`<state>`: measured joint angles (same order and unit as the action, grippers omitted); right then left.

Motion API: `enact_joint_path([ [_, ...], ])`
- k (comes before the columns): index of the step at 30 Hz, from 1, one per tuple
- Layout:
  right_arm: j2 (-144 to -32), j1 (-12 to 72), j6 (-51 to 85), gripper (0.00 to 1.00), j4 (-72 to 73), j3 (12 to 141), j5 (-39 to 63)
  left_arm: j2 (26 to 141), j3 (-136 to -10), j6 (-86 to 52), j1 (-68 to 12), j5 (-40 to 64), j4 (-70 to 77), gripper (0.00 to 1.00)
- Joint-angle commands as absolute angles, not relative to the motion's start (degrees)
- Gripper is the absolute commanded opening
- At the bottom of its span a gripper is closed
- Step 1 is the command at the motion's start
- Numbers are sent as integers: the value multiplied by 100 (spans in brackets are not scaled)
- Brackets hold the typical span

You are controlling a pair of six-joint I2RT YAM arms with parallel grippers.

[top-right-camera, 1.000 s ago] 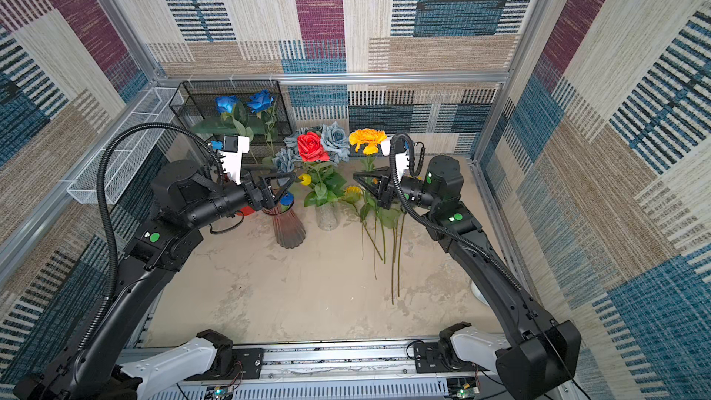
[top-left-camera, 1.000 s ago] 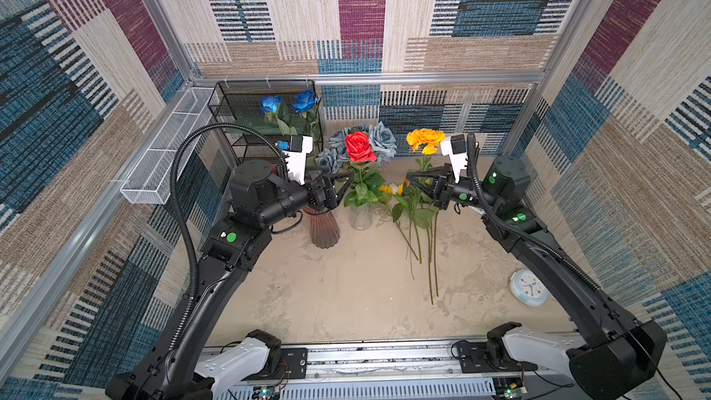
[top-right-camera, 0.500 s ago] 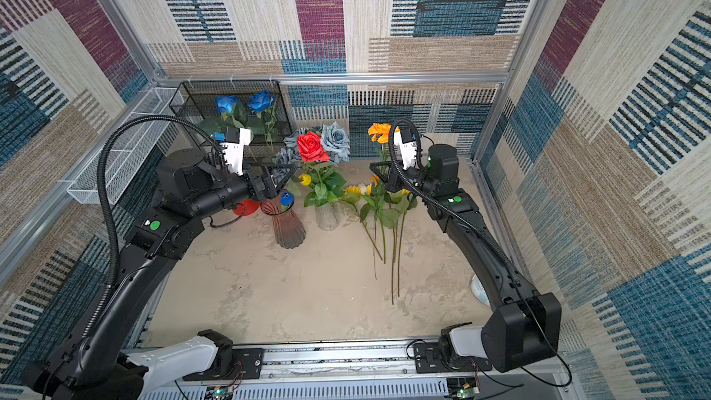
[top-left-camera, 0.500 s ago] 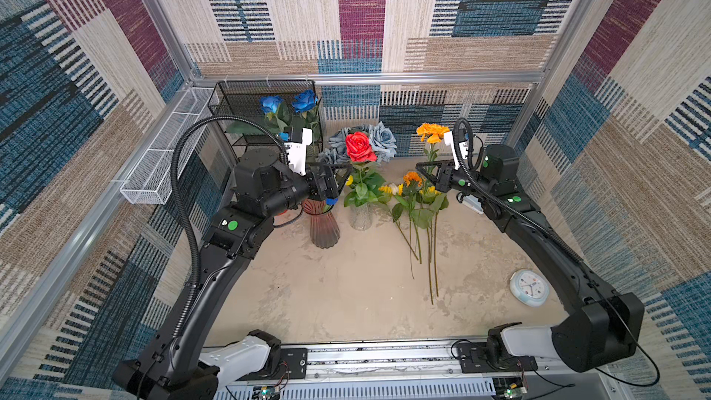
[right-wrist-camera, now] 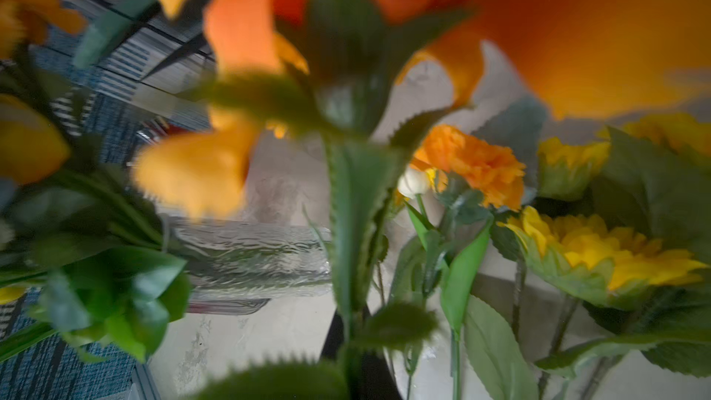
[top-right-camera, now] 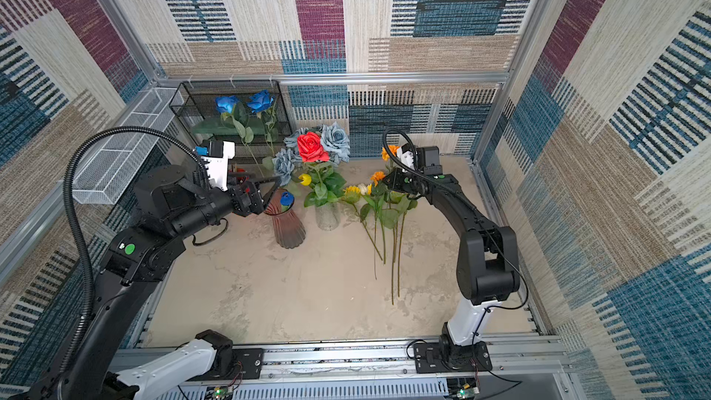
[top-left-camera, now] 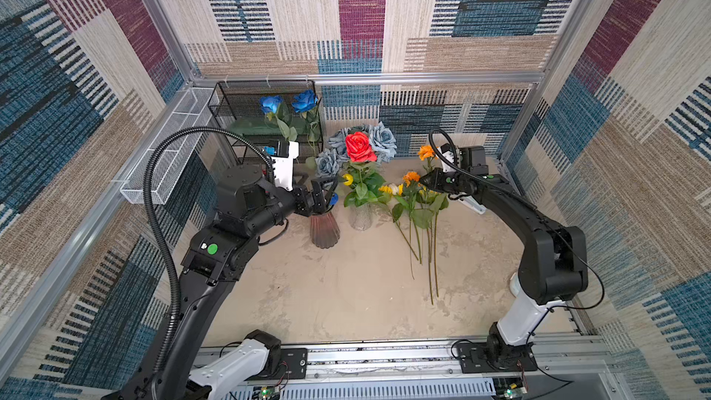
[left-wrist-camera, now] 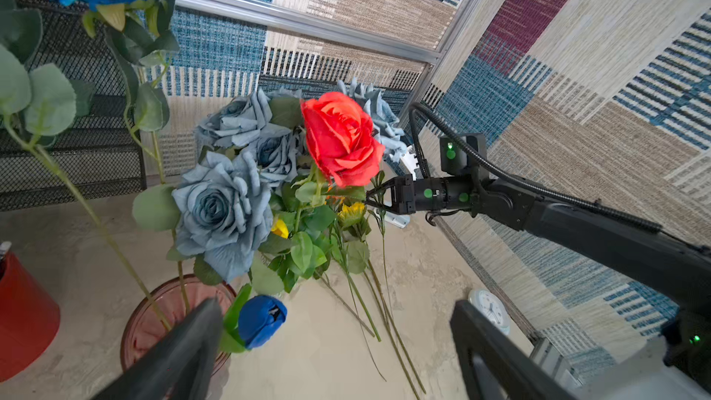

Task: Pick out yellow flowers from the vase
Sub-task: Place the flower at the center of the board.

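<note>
In clear vase [top-left-camera: 361,219]: red rose [top-left-camera: 359,146], grey roses [top-left-camera: 382,140], yellow tulip [top-left-camera: 348,180]; in pink vase [top-left-camera: 325,230]: blue bud [left-wrist-camera: 261,319] and blue roses' [top-left-camera: 304,100] stems, the stems' entry plain only from the left wrist, hidden in both top views. Yellow flowers [top-left-camera: 419,217] flat on table [top-left-camera: 346,294] just beside clear vase; right gripper [top-left-camera: 423,180] pinching stem of upright orange bloom [top-left-camera: 426,152], left gripper [top-left-camera: 326,187] spread wide over pink vase. Differs from a second ago: right arm [top-left-camera: 511,217] folded more upright over its base, bloom much lower.
</note>
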<state>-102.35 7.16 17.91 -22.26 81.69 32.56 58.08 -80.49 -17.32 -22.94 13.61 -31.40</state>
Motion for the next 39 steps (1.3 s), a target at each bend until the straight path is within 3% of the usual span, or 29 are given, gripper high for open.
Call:
enact_joint_path([
  [1,-10458,738,1705,0,-2696,8323,3023,5654,-7866,-1598,-2245,1151,-3278,92],
  [10,-10942,767,1511,3,-3075,8338,2612,5670,-7673,-1825,-2188,1422,-3035,92],
  [17,-10963,794,1501,54,-3108,8360,2449,5765,-7708,-1828,-2173,1410,-3041,92],
  [29,-10227,811,1599,94,-3187,8078,2072,6067,-7884,-1828,-2144,1513,-2971,93],
  [39,-8704,867,1971,96,-2162,7215,1691,6084,-7858,-1818,-2109,1494,-2954,94],
])
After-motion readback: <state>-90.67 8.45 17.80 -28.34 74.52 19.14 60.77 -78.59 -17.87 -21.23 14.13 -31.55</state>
